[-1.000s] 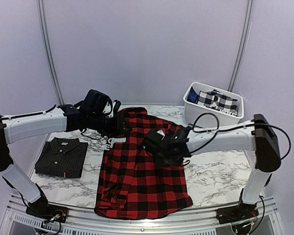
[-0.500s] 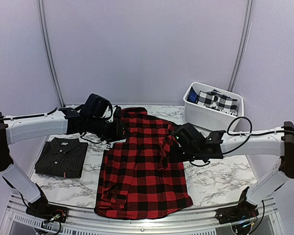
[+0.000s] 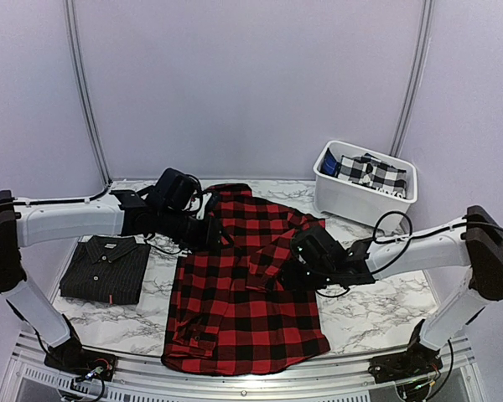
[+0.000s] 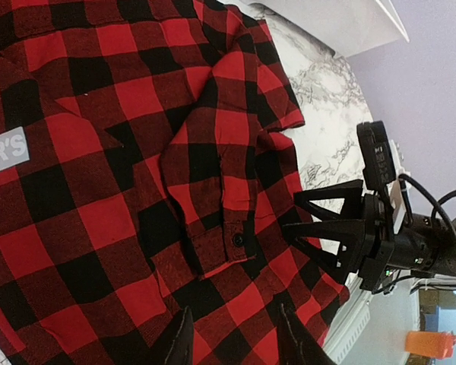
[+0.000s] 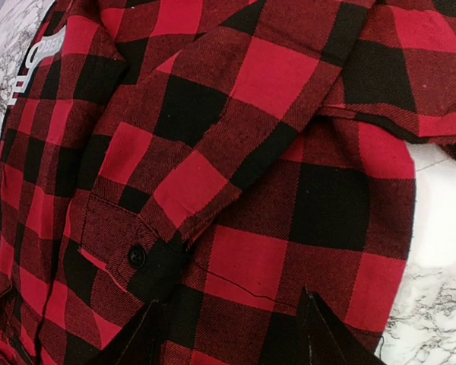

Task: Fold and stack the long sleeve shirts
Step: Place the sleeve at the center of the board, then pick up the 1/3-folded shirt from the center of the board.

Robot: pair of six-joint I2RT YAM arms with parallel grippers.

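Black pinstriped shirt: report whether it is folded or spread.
Folded. The black pinstriped shirt lies as a compact rectangle, collar on top, no sleeves showing, left of the red flannel shirt.

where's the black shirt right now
Top view: the black shirt lies folded at the left of the table, just left of the red flannel, bare marble between them.

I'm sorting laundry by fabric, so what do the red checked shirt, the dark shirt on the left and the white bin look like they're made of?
Red checked shirt: soft matte flannel, probably cotton; fuzzy diagonal weave shows up close.
Dark shirt: smoother woven cloth, finely striped; fibre unclear from here.
White bin: likely moulded plastic, smooth with a slight sheen.
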